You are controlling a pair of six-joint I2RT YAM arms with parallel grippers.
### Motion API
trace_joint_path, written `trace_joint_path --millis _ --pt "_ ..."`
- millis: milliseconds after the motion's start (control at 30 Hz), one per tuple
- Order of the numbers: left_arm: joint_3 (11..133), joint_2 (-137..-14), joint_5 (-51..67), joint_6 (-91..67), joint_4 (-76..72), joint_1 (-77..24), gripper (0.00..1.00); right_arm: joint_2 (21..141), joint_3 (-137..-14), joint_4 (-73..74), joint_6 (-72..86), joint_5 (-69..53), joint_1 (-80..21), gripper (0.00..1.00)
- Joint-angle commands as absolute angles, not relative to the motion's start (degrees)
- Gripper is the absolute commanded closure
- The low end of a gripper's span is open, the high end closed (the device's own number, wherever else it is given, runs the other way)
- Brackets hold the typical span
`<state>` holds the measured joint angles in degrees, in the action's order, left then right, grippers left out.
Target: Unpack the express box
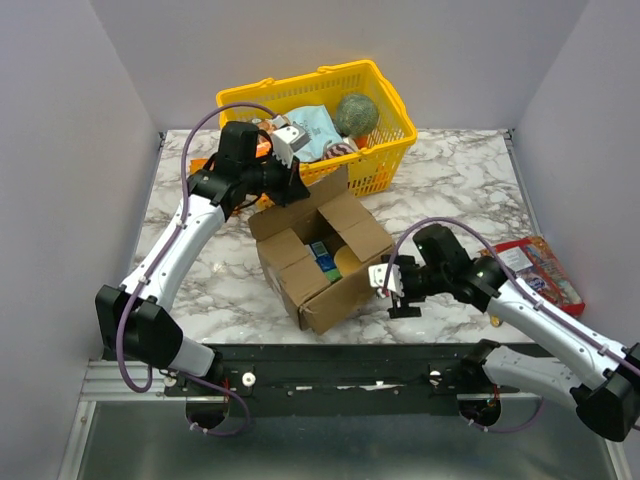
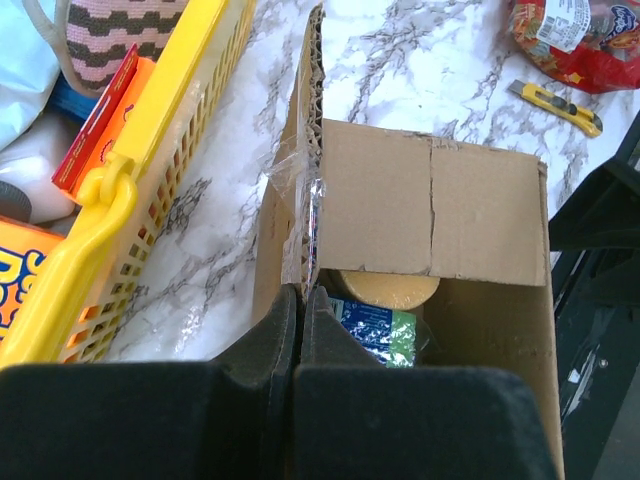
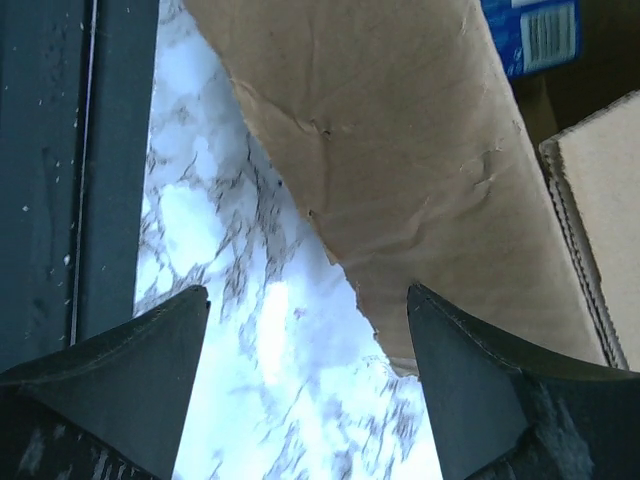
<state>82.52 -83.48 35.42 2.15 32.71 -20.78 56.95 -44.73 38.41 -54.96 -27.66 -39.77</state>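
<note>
The express box (image 1: 322, 262) stands open in the middle of the marble table, its flaps spread. Inside lie a blue and green packet (image 2: 383, 331) and a round yellow thing (image 2: 386, 288). My left gripper (image 1: 296, 184) is at the box's far left flap (image 2: 300, 180), which stands upright. The dark fingers (image 2: 272, 340) are pressed together on that flap's taped edge. My right gripper (image 1: 391, 288) hovers just off the box's near right side, open and empty. In the right wrist view a brown flap (image 3: 400, 150) hangs above and ahead of the right gripper (image 3: 308, 300), over bare marble.
A yellow plastic basket (image 1: 392, 152) with several items stands behind the box, close to my left arm. A red snack bag (image 1: 545, 270) lies at the table's right edge, and a yellow utility knife (image 2: 556, 106) lies near it. The black frame rail (image 3: 60, 150) runs along the near edge.
</note>
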Motion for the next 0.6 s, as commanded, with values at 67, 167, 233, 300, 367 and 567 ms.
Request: trace_joint_path --millis 67,167,233,300,367,567 --pt "79.5 -82.6 42.1 -0.9 34.7 -24.5 1.0 52.4 -58.4 41.3 -50.7 -20.7 -39.8 0.12" --pt "79.4 -82.8 41.8 -1.0 34.4 -24.3 1.0 53.1 -64.3 42.8 -50.2 -20.7 -39.8 0.12" --pt "78.8 -82.4 41.4 -1.6 33.4 -23.9 1.0 54.6 -69.0 40.5 -47.3 -20.6 -39.8 0.12" --pt "77.2 -81.8 41.8 -4.7 31.0 -22.7 1.0 58.3 -72.6 37.9 -46.2 -22.5 -39.8 0.15" --pt "76.3 -81.0 42.8 -7.5 29.3 -21.5 1.0 61.9 -74.9 37.2 -45.5 -26.7 -39.8 0.2" --pt "75.6 -80.8 43.5 -13.9 26.2 -21.1 1.0 74.6 -79.0 32.3 -44.1 -30.8 -44.8 0.49"
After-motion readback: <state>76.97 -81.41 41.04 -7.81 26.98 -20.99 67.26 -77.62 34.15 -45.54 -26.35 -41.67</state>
